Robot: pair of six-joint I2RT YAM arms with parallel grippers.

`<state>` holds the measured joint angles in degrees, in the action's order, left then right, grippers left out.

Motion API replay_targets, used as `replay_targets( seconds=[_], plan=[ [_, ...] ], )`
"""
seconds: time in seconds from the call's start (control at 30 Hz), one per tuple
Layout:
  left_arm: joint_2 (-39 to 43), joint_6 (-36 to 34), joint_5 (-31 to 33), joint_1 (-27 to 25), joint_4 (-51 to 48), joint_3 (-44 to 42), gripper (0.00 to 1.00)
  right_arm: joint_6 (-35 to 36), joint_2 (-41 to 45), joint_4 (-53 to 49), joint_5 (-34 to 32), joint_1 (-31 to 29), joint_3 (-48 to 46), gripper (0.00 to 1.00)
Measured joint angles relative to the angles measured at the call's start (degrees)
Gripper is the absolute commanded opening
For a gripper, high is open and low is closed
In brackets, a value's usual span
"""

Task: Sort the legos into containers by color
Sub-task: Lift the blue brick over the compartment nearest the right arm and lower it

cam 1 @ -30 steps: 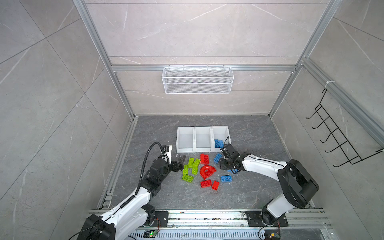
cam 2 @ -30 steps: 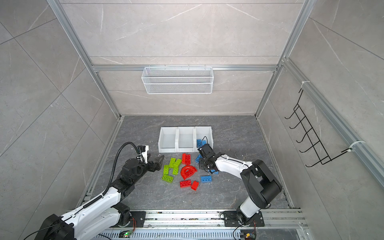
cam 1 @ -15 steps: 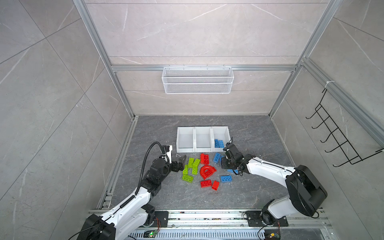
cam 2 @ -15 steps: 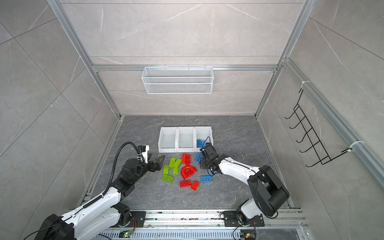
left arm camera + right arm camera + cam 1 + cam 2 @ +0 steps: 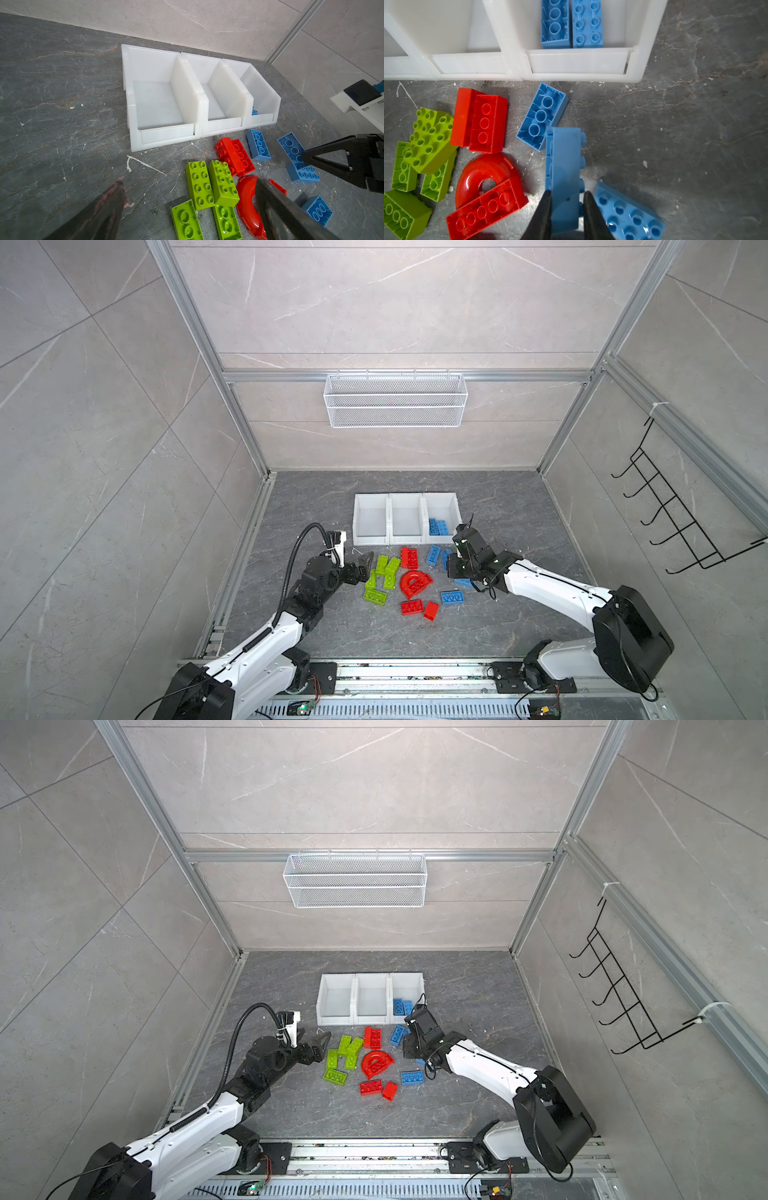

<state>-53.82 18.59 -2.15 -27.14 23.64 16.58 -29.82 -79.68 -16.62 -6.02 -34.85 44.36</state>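
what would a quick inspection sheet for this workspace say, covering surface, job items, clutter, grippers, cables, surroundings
surface: dark grey marbled tabletop, with white flecks and scratches
job's things: three white bins in a row; right bin holds two blue bricks, the other two are empty; green bricks, red bricks, a red arch and loose blue bricks lie in front
clutter: nothing seen
grippers: left gripper open beside the green bricks, holding nothing; right gripper shut on a blue brick on its side
cables: black corrugated hose loops over the left arm; thin wire at the right wrist
surroundings: wire basket on the back wall, black hook rack on a side wall
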Motion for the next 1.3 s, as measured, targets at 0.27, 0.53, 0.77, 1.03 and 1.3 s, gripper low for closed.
replay_targets(
  seconds=[0.27, 0.53, 0.77, 1.03, 1.3],
  plan=[
    [0.00, -0.02, 0.02, 0.00, 0.00, 0.00, 1.00, 1.38, 0.00, -1.29, -0.17, 0.04, 1.07, 0.23],
    [0.07, -0.02, 0.07, -0.22, -0.02, 0.00, 1.00, 6.49, -3.67, -3.72, -0.96, 3.26, 15.82, 0.22],
    [1.09, -0.04, 0.24, -0.22, -0.11, 0.00, 1.00, 9.86, -12.98, -4.55, 0.66, 6.84, 26.60, 0.22],
    [1.36, -0.07, 0.50, -0.22, -0.15, 0.00, 1.00, 10.71, -18.08, -4.46, 1.73, 9.62, 27.61, 0.23],
    [1.36, -0.09, 0.50, -0.22, -0.22, 0.00, 1.00, 11.47, -23.10, -2.60, 2.40, 9.86, 27.87, 0.24]
  ],
)
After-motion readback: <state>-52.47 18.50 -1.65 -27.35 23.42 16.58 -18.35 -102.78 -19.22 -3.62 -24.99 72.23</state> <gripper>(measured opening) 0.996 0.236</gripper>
